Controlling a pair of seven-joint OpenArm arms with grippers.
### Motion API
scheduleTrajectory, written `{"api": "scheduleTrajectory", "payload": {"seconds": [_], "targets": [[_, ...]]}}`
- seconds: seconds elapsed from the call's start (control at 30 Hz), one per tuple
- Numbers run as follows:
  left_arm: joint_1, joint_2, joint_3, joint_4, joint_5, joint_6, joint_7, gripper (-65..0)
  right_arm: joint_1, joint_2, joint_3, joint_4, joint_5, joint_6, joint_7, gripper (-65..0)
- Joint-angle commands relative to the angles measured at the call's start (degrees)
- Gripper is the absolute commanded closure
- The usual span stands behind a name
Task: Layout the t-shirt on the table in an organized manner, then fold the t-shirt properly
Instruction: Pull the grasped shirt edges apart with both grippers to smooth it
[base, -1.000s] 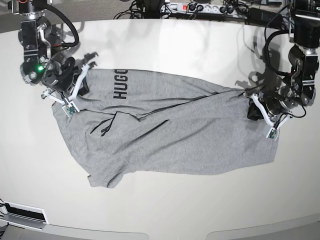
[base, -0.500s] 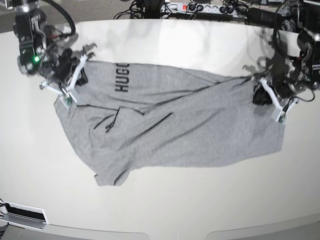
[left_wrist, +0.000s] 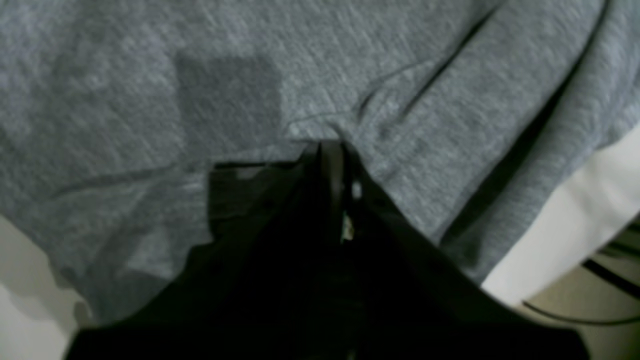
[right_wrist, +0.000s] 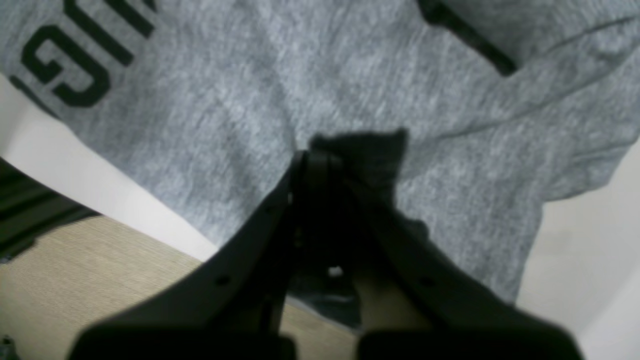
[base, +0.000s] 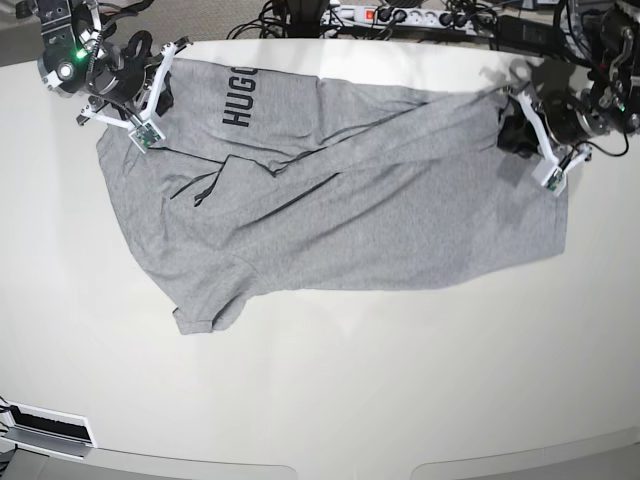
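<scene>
Both grippers are clamped on cloth: in the wrist views the left gripper (left_wrist: 330, 150) has its jaws pressed together over a pinch of the t-shirt (base: 340, 220), and the right gripper (right_wrist: 312, 160) is likewise shut on a fold of it, with the black lettering (right_wrist: 75, 60) at about ten o'clock from its tips. Starting at the near side of the table (base: 330, 400), about the nearest third of the top carries no cloth. Further in, a short sleeve hangs toward seven o'clock, its edge loosely curled. Beyond that lies the body of the shirt, stretched across the middle and far part of the table, with long diagonal creases and one flap folded over itself running from about nine o'clock toward two o'clock. At the far edge the two held points sit at roughly ten o'clock and two o'clock, close to the table's far rim. Which seams are actually pinched is hard to tell, as both wrist views are blurred. As I judge it, the laying-out stage is under way but unfinished: the cloth is spread wide yet not flat or square, the wrinkles and the overlapped flap need smoothing, and no fold has been made.
</scene>
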Motion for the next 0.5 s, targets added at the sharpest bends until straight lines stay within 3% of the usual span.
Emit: {"api": "scheduleTrajectory", "payload": {"seconds": [0.0,0.1,0.27,0.47], "targets": [[1.6,-0.9,0.2,0.0,2.5,-0.2,4.3,0.0,-0.6,0.7,0.2,0.0,-2.3,-1.0,-3.0,0.0],[2.2,-1.5,0.2,0.3,2.5,-0.1,4.4,0.0,-0.6,0.7,0.2,0.0,-2.8,-1.3,-4.6,0.0],[2.2,-3.1,0.2,0.3,2.7,0.0,4.9,0.0,-0.6,0.7,0.2,0.0,-6.5,-5.3,-7.1,0.0],[2.2,-4.0,0.2,4.0,2.2,0.1,10.5,0.0,-0.6,2.8,0.2,0.4,-5.7,-5.5,-7.3,0.0]]}}
